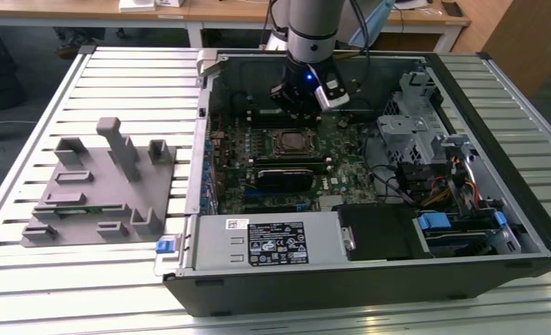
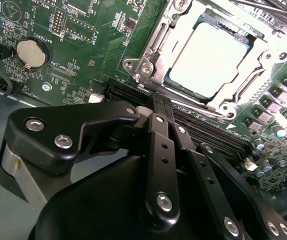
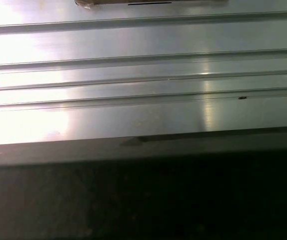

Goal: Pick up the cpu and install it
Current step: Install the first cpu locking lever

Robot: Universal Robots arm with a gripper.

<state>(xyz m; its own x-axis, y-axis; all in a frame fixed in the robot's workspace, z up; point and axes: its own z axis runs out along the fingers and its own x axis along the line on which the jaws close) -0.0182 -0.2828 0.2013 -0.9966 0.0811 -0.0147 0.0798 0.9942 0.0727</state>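
You will find the cpu (image 2: 211, 57) already seated in its socket (image 2: 148, 52) on the motherboard (image 2: 73, 60), the gripper (image 1: 299, 105) hanging at its 12 o'clock, shut, carrying nothing visible.

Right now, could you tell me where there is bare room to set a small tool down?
The slatted table lies bare beyond the grey fixture and at the case's front. Inside, around the cpu, it is crowded.
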